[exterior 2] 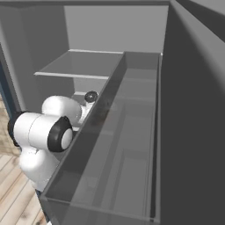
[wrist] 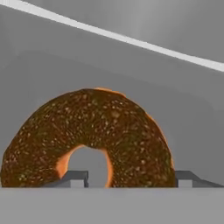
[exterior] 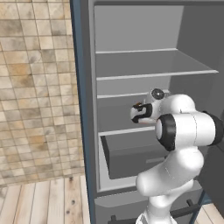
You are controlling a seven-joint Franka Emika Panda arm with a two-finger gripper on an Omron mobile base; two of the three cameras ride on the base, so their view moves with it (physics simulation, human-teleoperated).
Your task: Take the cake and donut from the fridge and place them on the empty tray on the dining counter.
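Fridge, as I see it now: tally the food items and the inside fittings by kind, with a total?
Donuts: 1, the donut, between the gripper fingertips in the hand view.
Cakes: 0 seen.
Shelves: 2 light grey shelves showing in the fridge in the left base view.
Drawers: 1, the grey drawer, below the shelves.
Total: 4.

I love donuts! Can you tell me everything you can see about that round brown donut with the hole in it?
The round orange-brown glazed donut is a thick ring, dark brown and speckled on its face, with brighter orange along its rim and inside its hole. It looks intact. In the hand view it sits close up inside the slate-grey fridge, with the gripper at it: one dark fingertip sits in the hole, the other at its outer edge. Whether they touch it cannot be told.
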